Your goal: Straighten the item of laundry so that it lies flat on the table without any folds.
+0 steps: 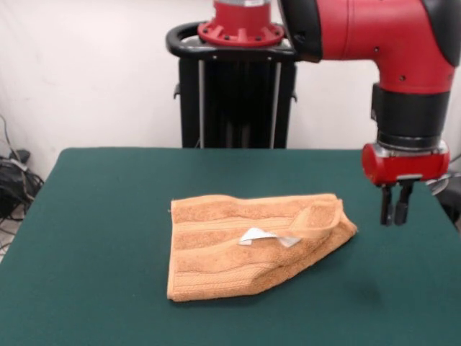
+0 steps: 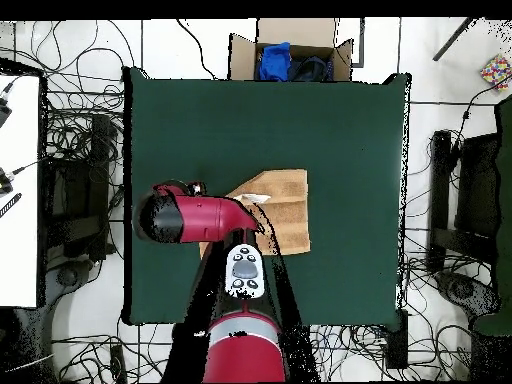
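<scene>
The towel (image 1: 252, 245) lies mid-table (image 1: 101, 216) with one corner flap (image 1: 320, 220) folded back over its top, the white tag (image 1: 261, 236) exposed. My gripper (image 1: 395, 205) hangs just beside that corner, clear of the cloth, fingers nearly together and holding nothing. I judge the best approach is to pinch only the flap's top layer, then draw it outward low and slowly.

The red and black arm (image 1: 374, 43) reaches out from the pedestal, then bends straight down at the wrist. Its gripper (image 1: 395, 205) points downward, its two dark fingers (image 1: 387, 207) close together, nearly touching, holding nothing.
</scene>
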Robot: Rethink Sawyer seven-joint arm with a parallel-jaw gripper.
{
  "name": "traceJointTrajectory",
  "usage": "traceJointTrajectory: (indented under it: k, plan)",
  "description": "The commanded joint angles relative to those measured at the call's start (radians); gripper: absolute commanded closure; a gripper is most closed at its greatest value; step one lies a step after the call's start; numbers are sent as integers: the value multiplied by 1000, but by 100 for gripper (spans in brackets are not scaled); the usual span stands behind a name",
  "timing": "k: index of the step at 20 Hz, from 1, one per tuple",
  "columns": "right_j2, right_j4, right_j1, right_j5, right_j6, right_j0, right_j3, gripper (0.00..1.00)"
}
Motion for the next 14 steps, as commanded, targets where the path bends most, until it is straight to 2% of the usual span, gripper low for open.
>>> traceJointTrajectory:
  k: [1, 5, 9, 11, 14]
  plan:
    - [-25, 67, 49, 47, 240, -10, -26, 100]
    - [-21, 69, 56, 45, 229, -17, -33, 100]
    - [1, 22, 38, -2, 180, -63, 0, 100]
    - [8, 4, 27, 29, 144, -90, 3, 100]
    - [-24, -69, -5, 119, 39, -109, -25, 100]
